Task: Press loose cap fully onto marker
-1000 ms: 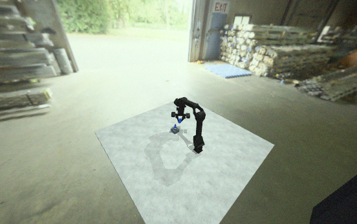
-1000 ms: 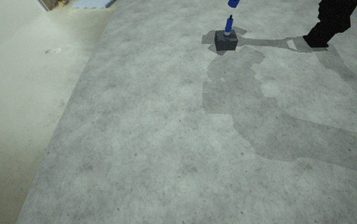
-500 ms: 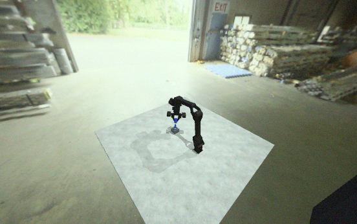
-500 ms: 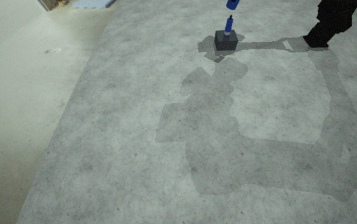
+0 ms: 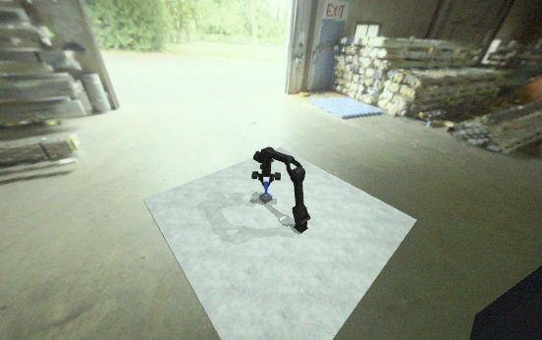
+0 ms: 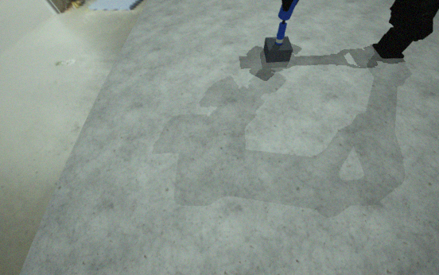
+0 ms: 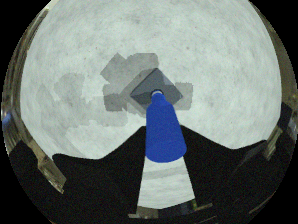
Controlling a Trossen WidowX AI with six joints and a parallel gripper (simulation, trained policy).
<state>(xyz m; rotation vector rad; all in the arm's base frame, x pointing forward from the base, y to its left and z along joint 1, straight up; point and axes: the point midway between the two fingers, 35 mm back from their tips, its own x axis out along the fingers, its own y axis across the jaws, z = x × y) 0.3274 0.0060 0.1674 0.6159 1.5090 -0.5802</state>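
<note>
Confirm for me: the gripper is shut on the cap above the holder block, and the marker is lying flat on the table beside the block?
Not quite: the marker stands upright in the holder block, as the exterior view shows. The gripper is indeed shut on the cap above the block.

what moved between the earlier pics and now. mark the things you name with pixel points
The blue cylindrical cap (image 5: 266, 186) (image 6: 285, 14) (image 7: 166, 132), gripped by the black end effector (image 5: 266, 184), has come down to the tip of the upright blue marker (image 6: 281, 32), and now tilts in the exterior view. The arm's shadow shifted too. Nothing was visibly let go. The marker and dark grey square holder block (image 5: 265, 198) (image 6: 277, 53) (image 7: 150, 86) stayed put.
</note>
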